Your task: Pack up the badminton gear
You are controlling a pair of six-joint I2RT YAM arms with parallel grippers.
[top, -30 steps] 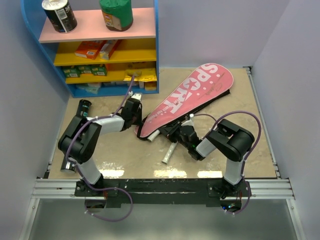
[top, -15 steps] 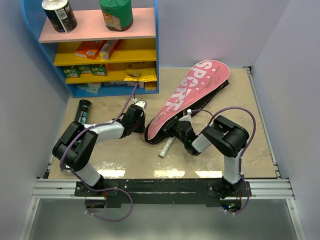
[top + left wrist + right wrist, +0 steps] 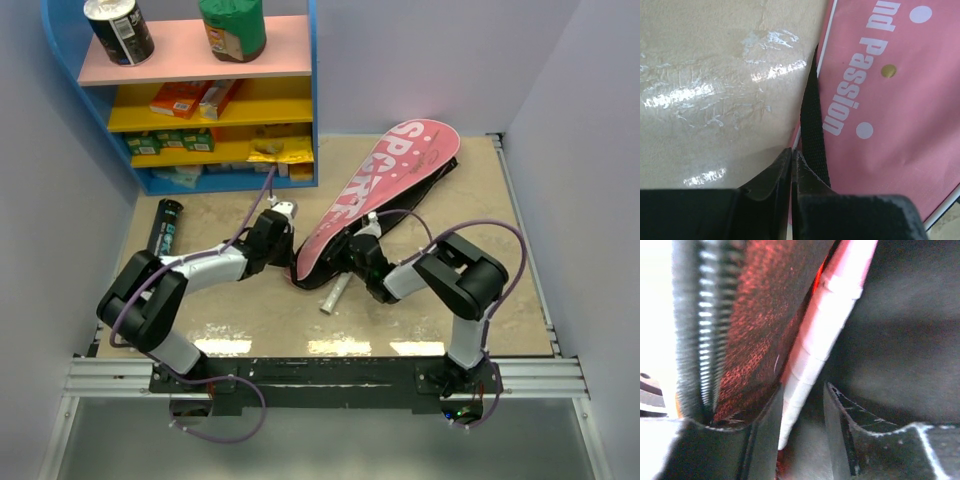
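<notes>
Since a second ago the pink racket-shaped fabric cover (image 3: 385, 185) has swung to a steeper angle. Its narrow end has been drawn toward the middle of the beige marbled table (image 3: 450, 290). The left arm has reached farther right, and more of the long black tube (image 3: 165, 225) now shows.

The left gripper (image 3: 791, 156) is pinched closed at the pink edge beside the black webbing of the cover's narrow lower end, its fingers meeting with no gap. Beside them the pink cloth carries white print reading "Passion". Above that are the letters "nd", white dots and a small brass-coloured stud (image 3: 886, 71).

The right gripper (image 3: 802, 390) sits inside the cover's dark opening with its fingers partly apart. A pale tape-wrapped racket handle (image 3: 815, 340) lies between them, close against one finger and clear of the other, so it is not clamped. A row of zip teeth (image 3: 702, 315) runs along one side.

From above, the cover lies diagonally with its broad head toward the far right corner and "SPORT" in large white letters along it. A white handle end (image 3: 335, 293) pokes out from under the cover's lower edge onto the table. Whether it is the same handle as the one between the fingers, I cannot tell.

The tube lies at the left, near a blue shelf unit (image 3: 312, 100) holding cans and boxes. Its teal lettering and the shelf labels are too small to read.
</notes>
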